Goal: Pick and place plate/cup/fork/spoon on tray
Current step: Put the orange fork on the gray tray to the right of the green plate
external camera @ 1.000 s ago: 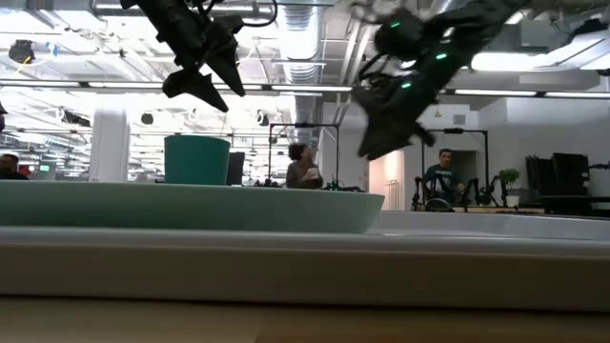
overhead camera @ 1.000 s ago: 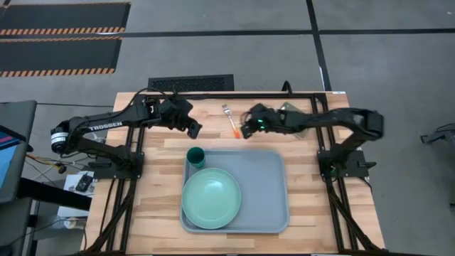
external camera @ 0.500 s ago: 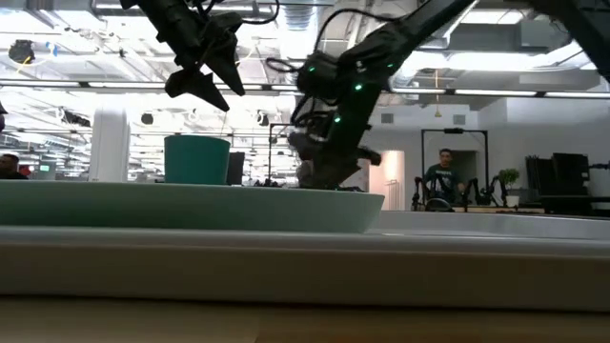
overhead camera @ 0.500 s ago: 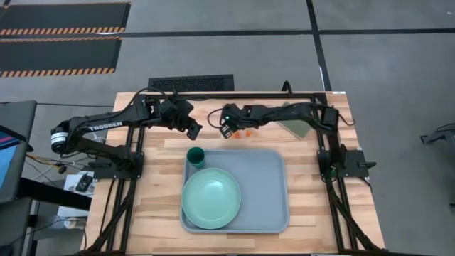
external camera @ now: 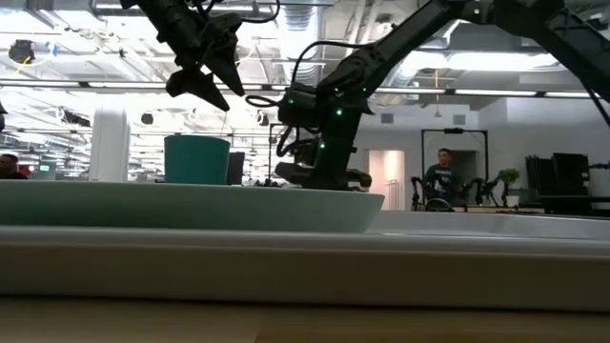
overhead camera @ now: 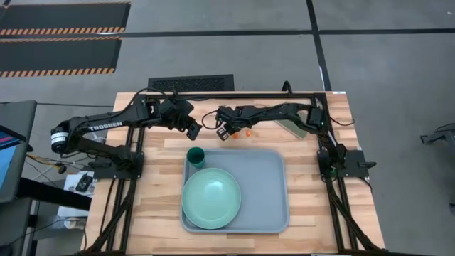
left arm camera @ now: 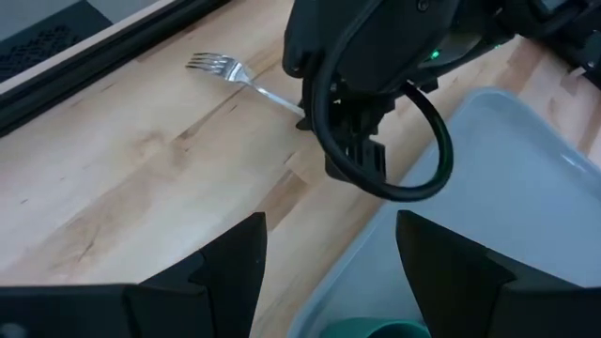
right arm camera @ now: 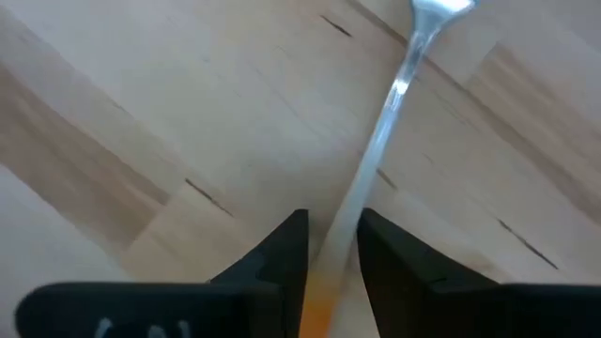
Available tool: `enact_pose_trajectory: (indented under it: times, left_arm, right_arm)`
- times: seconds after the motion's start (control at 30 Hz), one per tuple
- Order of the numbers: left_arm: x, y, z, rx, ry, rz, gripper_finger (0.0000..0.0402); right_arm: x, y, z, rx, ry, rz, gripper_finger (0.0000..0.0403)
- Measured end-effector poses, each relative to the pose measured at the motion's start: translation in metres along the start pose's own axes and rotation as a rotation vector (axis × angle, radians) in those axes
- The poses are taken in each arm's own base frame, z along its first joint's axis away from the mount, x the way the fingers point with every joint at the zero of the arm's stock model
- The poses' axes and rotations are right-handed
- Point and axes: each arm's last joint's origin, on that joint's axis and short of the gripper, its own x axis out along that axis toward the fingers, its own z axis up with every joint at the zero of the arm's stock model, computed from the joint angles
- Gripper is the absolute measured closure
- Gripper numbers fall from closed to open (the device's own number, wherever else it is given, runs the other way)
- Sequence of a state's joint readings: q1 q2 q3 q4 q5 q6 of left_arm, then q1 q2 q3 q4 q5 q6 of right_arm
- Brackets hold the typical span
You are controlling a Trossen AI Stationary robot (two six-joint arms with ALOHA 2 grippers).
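Since a moment ago the right gripper (overhead camera: 223,133) has swept leftward across the back of the table and dropped low over the fork (right arm camera: 376,164). Its fingers (right arm camera: 282,249) now stand narrowly apart astride the silver shank where it meets the orange handle, not yet pinching it (presumably lined up along the shaft for a clean grip). That fork lies on bare wood just behind the tray (overhead camera: 270,185), which already carries the plate (overhead camera: 211,198) and the cup (overhead camera: 195,156). Off to the side, the left gripper (overhead camera: 192,129) hovers open and empty.
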State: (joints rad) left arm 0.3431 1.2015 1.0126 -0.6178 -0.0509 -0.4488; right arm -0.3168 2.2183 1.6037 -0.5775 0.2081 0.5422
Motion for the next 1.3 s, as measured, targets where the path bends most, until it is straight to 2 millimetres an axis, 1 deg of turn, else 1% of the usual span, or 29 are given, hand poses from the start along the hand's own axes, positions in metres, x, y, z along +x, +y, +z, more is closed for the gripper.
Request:
enact_pose_trajectory:
  times: [0.1, 0.27, 0.33, 0.47, 0.57, 0.73, 0.83, 0.97, 1.07, 1.2, 1.3]
  left_arm:
    - [0.0, 0.0, 0.0, 0.0, -0.002, 0.001, 0.0178]
    - [0.0, 0.0, 0.0, 0.0, -0.007, 0.008, 0.0178]
    - [0.0, 0.0, 0.0, 0.0, -0.008, 0.011, 0.0178]
    - [0.0, 0.0, 0.0, 0.0, -0.008, 0.011, 0.0178]
    - [0.0, 0.0, 0.0, 0.0, -0.008, 0.011, 0.0178]
    - [0.0, 0.0, 0.0, 0.0, -0.009, 0.013, 0.0178]
    - [0.0, 0.0, 0.0, 0.006, -0.009, 0.013, 0.0178]
    - [0.0, 0.0, 0.001, 0.015, -0.016, 0.011, 0.0178]
    - [0.0, -0.003, 0.004, 0.018, -0.052, -0.015, 0.0178]
    - [-0.002, -0.012, 0.013, 0.046, -0.137, -0.114, 0.0178]
    - [-0.004, -0.021, 0.02, 0.092, -0.223, -0.22, 0.0178]
  right_arm:
    - [0.001, -0.001, -0.002, 0.004, 0.022, -0.004, 0.0312]
    - [-0.002, 0.0, -0.002, 0.003, 0.026, 0.004, 0.0381]
    - [-0.003, 0.0, -0.002, 0.011, 0.022, 0.008, 0.0386]
    - [-0.01, -0.002, 0.0, 0.028, 0.028, 0.025, 0.038]
    - [-0.024, -0.002, 0.002, 0.016, 0.013, 0.042, 0.0389]
    - [-0.058, -0.003, 0.013, -0.003, -0.031, 0.139, 0.04]
    - [-0.086, -0.008, 0.015, -0.036, -0.045, 0.165, 0.0401]
    - [-0.132, -0.021, 0.016, -0.072, -0.052, 0.208, 0.0402]
    - [-0.17, -0.03, 0.014, -0.078, -0.093, 0.257, 0.0402]
    - [-0.235, -0.044, 0.006, -0.082, -0.215, 0.325, 0.0402]
    - [-0.287, -0.059, -0.008, -0.078, -0.319, 0.388, 0.0402]
